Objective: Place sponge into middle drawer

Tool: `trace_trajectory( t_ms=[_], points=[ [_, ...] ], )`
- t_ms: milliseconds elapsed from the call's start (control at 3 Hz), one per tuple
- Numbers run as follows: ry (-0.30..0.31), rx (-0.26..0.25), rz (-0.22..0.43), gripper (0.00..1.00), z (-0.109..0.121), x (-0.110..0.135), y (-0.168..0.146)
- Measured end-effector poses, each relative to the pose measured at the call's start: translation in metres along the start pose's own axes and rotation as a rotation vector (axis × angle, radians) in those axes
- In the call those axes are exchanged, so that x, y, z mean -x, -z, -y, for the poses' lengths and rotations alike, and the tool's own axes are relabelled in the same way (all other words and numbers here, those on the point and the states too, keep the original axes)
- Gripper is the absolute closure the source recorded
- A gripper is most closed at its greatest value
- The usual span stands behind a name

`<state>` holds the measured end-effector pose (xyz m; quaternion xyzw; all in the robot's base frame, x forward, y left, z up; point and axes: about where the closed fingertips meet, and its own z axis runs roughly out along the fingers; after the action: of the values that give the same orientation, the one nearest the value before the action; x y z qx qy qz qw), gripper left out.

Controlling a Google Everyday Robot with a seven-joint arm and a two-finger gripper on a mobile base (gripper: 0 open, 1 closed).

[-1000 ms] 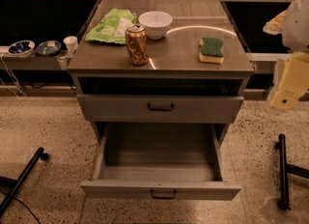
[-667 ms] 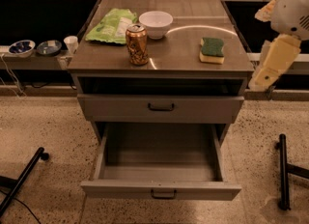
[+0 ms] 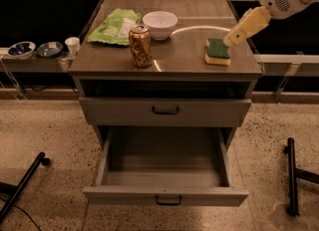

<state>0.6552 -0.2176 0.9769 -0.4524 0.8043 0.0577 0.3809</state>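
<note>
The sponge (image 3: 218,52), dark green over yellow foam, lies flat on the right side of the cabinet top (image 3: 184,51). The middle drawer (image 3: 164,195) is pulled out wide at the bottom, and its grey box looks empty. My arm reaches in from the upper right. My gripper (image 3: 232,38) is at the end of the pale yellow link, just above the sponge's far right corner. I cannot tell whether it touches the sponge.
A soda can (image 3: 140,46), a white bowl (image 3: 159,24) and a light green bag (image 3: 114,26) stand on the left half of the top. The upper drawer front (image 3: 164,110) is shut. A side shelf holds small bowls (image 3: 21,50) and a cup (image 3: 73,46). Black stand legs lie on the floor at left (image 3: 20,190) and right (image 3: 291,175).
My arm has swung to the left from beside the cabinet's right edge, and the gripper end now hangs near the sponge. The sponge and drawers have not moved.
</note>
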Motion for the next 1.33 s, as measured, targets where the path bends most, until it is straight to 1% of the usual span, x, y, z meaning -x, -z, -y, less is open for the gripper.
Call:
trace_trajectory(
  t_ms=[333,667,1000,1333],
  points=[
    [-0.161,-0.075,0.051,0.00,0.029,-0.005,-0.051],
    [-0.284,-0.145,0.029,0.00,0.037,-0.020,-0.092],
    [-0.350,-0.159,-0.036,0.00,0.026,-0.038,-0.133],
    [-0.425,-0.127,-0.065,0.22,0.015,-0.057,-0.172]
  ],
)
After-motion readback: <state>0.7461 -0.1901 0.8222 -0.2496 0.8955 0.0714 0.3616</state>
